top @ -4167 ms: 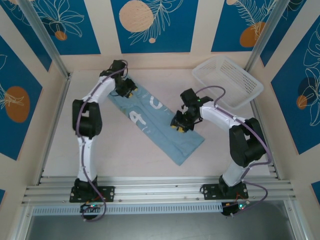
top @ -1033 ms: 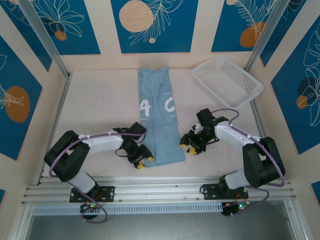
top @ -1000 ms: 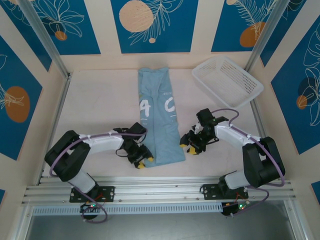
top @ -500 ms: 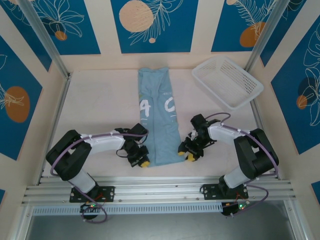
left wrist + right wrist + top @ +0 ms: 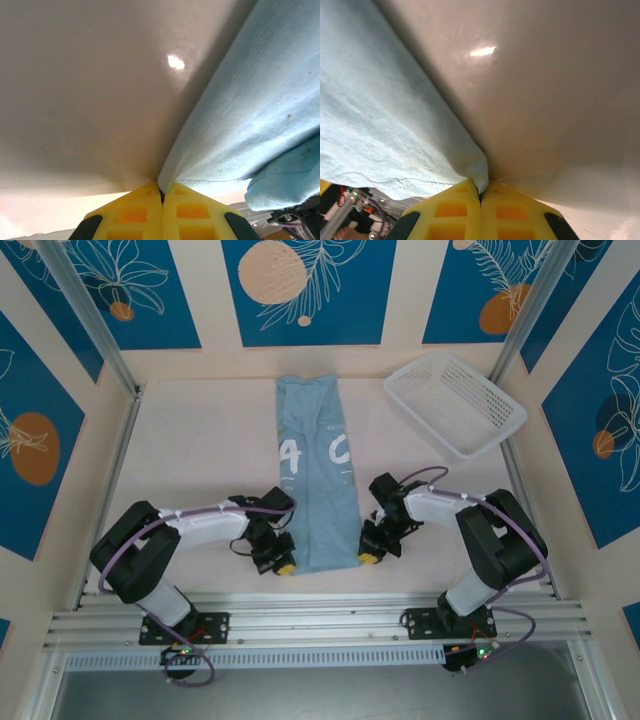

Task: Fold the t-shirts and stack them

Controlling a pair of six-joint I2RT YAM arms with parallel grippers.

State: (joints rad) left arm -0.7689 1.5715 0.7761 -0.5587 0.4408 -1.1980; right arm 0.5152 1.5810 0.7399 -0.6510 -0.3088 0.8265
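the white holed basket (image 5: pixel 455 400) sits on the desk (image 5: pixel 200 460), off to the far right of the shirt (image 5: pixel 318 475) and well apart from it, turned at a slant. its mesh floor is in plain sight from rim to rim. between the shirt and the basket lies a band of bare desk.

the sky-blue shirt lies flat as a long narrow strip, running straight away from the arm bases. white block lettering shows about halfway along it. its far end is narrower and a little rumpled, and its near end is the wider one.

the left pincer (image 5: pixel 284 566) is at the shirt's near left corner, clamped on the cloth. in the left wrist view the yellow fingers (image 5: pixel 135 215) meet with the hem edge pinched between them. the right pincer (image 5: pixel 368 557) is at the shirt's near right corner, likewise clamped on the cloth. in the right wrist view its yellow fingers (image 5: pixel 512 212) are pressed together on a fold of blue fabric.

both arms lie low over the desk, the left one stretched out left of the shirt, the right one bent right of it, each trailing a purple cable. the right arm's elbow is raised off the desk near the desk's right edge.
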